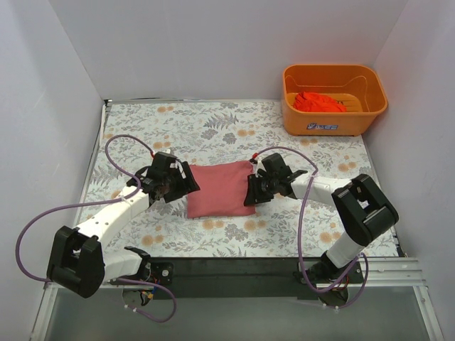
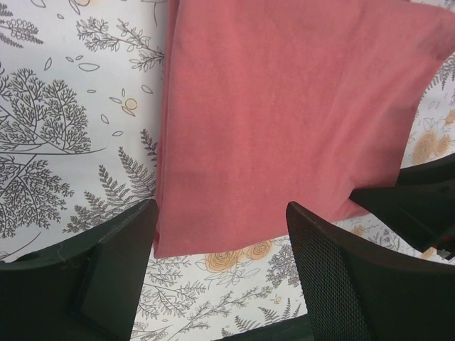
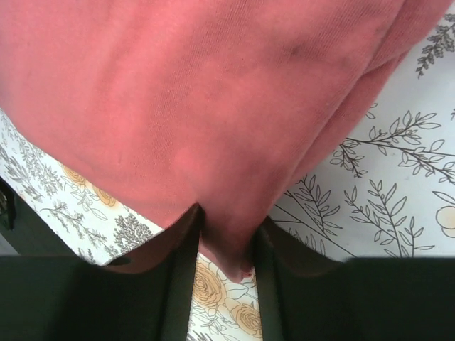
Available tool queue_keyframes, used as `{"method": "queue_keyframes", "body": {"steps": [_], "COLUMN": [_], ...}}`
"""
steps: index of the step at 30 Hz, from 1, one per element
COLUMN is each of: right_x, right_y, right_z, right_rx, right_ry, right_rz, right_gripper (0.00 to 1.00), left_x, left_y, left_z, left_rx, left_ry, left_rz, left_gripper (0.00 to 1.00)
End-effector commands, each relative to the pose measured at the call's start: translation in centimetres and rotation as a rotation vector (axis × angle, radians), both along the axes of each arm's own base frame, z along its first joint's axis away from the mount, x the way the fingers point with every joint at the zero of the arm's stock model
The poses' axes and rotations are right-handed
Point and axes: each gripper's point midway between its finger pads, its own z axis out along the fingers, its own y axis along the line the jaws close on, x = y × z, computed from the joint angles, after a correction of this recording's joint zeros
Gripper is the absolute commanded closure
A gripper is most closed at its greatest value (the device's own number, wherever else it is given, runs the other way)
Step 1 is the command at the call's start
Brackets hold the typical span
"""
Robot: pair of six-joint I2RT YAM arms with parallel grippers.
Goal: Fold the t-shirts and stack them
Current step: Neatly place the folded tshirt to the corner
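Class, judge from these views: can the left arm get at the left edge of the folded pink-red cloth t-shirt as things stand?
Probably yes. The left end effector stands open at the edge of the folded pink-red cloth t-shirt, whose corner shows between its fingers; nothing blocks the way.

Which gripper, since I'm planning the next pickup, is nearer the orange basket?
Right. The right gripper is at the edge of the pink shirt facing the orange basket; the left gripper is at the opposite edge, farther away.

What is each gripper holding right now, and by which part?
The right gripper pinches the pink-red t-shirt by a fold at its right edge. The left gripper is open over the shirt's left edge, holding nothing.
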Motion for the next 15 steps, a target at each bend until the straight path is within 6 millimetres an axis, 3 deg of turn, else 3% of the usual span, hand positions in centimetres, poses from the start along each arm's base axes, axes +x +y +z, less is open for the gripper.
{"method": "queue_keyframes", "body": {"steps": [1, 3, 4, 5, 9, 12, 15], "right_x": [0.7, 0.6, 0.7, 0.9, 1.8, 3.2, 5.2], "right_y": [-0.1, -0.1, -0.1, -0.1, -1.1, -3.9, -8.3], "right_z": [0.0, -0.2, -0.2, -0.3, -0.2, 0.1, 0.9], "right_rx": [-0.031, -0.034, -0.034, -0.038, -0.073, -0.145, -0.265], "right_ry": [-0.021, -0.015, -0.015, -0.018, -0.032, -0.058, -0.097], "right_rz": [0.004, 0.007, 0.006, 0.001, -0.014, -0.067, -0.153], "right_gripper": [0.66, 0.75, 0.93, 0.99, 0.99, 0.99, 0.99], "left_x": [1.0, 1.0, 1.0, 1.1, 2.0, 3.3, 4.5], "left_y": [-0.1, 0.0, 0.1, 0.1, 0.6, 0.9, 1.7], "left_z": [1.5, 1.5, 1.3, 1.6, 2.4, 3.8, 5.1], "left_rx": [0.009, 0.012, 0.020, 0.021, 0.064, 0.106, 0.162], "left_ry": [-0.051, -0.054, -0.053, -0.060, -0.097, -0.145, -0.193], "left_rz": [-0.009, -0.008, -0.008, -0.015, -0.015, -0.024, -0.019], "left_gripper": [0.28, 0.28, 0.28, 0.28, 0.28, 0.28, 0.28]}}
